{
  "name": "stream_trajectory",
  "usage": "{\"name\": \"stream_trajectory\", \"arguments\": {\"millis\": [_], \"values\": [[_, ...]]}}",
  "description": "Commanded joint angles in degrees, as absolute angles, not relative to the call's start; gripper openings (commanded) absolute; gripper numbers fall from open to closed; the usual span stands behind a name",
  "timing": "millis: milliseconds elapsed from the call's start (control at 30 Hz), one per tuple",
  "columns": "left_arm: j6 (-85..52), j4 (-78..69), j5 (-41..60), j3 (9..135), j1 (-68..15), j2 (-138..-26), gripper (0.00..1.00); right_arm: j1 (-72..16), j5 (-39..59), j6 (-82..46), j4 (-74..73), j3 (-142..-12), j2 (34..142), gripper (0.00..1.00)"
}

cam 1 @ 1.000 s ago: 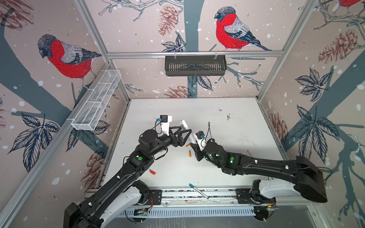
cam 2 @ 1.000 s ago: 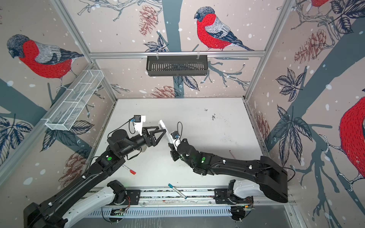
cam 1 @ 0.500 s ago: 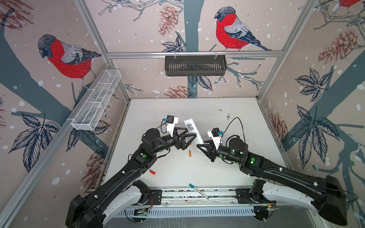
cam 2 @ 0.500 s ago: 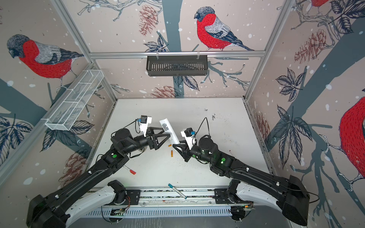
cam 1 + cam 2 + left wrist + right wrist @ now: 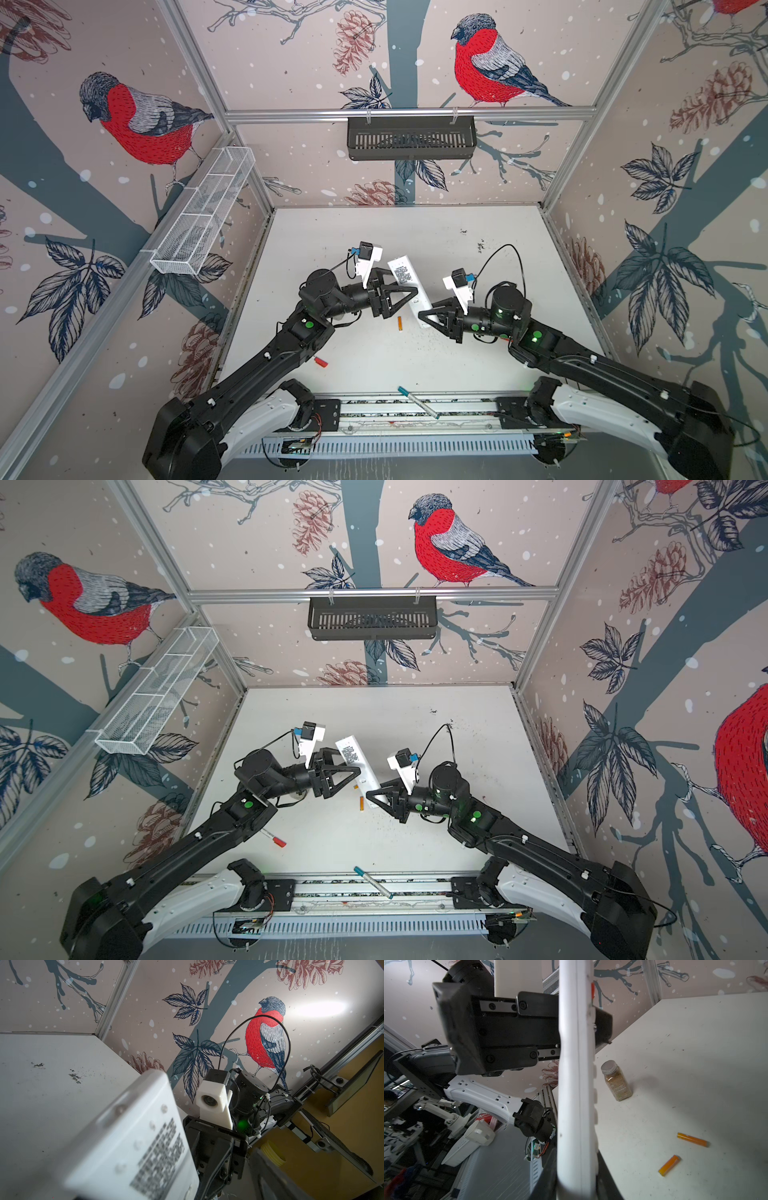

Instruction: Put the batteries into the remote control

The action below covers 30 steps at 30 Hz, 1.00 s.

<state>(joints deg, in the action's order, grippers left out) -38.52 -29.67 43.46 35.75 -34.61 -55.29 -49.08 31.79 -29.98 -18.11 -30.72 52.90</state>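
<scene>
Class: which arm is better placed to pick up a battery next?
Probably left: the left claw is open; the right claw is clamped on the remote.

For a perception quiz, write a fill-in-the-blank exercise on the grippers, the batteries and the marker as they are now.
1. The right gripper grips the near end of the ____.
2. The number of batteries lying loose on the table is ____.
3. The marker beside the left arm has a ____ cap.
Missing words: remote control; two; red.
</scene>
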Motion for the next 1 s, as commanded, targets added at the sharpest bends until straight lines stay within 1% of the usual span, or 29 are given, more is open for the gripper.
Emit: {"name": "stream_trajectory", "arguments": {"millis": [0, 167, 233, 333, 400, 467, 567, 733, 800, 867, 900, 967], "values": [[-38.0, -34.3, 46.0, 36.1, -34.5, -55.3, 0.84, -49.0, 36.8, -30.9, -21.7, -31.2, 53.3, 0.21], [-37.9, -35.6, 49.4, 36.2, -34.5, -54.7, 0.75, -48.4, 40.0, -32.6, -23.0, -31.3, 54.5, 0.22], [-37.4, -34.5, 51.4, 36.8, -34.5, -54.7, 0.72, -47.1, 43.5, -34.2, -24.3, -31.4, 55.8, 0.23], [-36.8, -33.3, 54.0, 37.2, -34.5, -54.7, 0.65, -45.7, 47.2, -35.6, -25.8, -31.6, 57.2, 0.23], [-36.1, -31.8, 54.4, 37.4, -34.5, -54.3, 0.53, -45.0, 49.2, -35.3, -25.3, -32.2, 58.1, 0.23], [-35.4, -30.6, 53.8, 37.3, -34.5, -53.3, 0.43, -44.6, 50.0, -34.4, -23.9, -32.9, 58.7, 0.23], [-34.4, -29.3, 52.7, 36.9, -34.5, -51.8, 0.37, -43.9, 51.4, -33.9, -23.0, -33.4, 59.7, 0.23], [-32.8, -26.9, 51.6, 37.3, -34.5, -51.4, 0.21, -43.3, 51.4, -32.5, -21.4, -33.9, 60.7, 0.25], [-32.7, -26.5, 50.5, 37.3, -34.5, -51.2, 0.12, -43.1, 50.8, -31.9, -20.9, -34.0, 60.6, 0.28], [-32.5, -26.1, 49.4, 37.1, -34.5, -51.2, 0.06, -42.9, 50.0, -31.2, -20.2, -34.0, 60.3, 0.31], [-32.2, -25.7, 48.8, 37.0, -34.5, -51.2, 0.02, -42.8, 49.8, -31.0, -20.0, -33.8, 60.1, 0.32], [-31.5, -24.6, 46.8, 36.9, -34.5, -51.2, 0.00, -42.5, 49.3, -30.6, -19.8, -33.4, 59.7, 0.35]]}}
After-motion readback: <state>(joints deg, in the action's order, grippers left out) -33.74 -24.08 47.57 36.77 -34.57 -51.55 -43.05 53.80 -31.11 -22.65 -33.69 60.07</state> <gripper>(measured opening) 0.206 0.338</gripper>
